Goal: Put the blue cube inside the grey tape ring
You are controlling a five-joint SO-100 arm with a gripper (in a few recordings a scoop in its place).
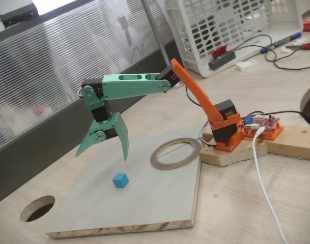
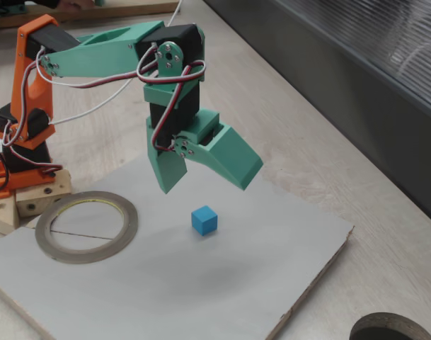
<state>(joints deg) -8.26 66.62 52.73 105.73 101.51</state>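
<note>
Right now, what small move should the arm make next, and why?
Probably lower the open gripper straight down around the blue cube: it hangs above the cube, jaws spread, and the cube sits on the board outside the grey tape ring.

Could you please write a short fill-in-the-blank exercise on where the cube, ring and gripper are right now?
1. The gripper hangs above the board with its jaws ____.
2. The cube lies ____ the ring, on the board.
3. The cube is ____ in colour.
4. The inside of the ring holds ____ but bare board.

Missing words: open; outside; blue; nothing
</note>
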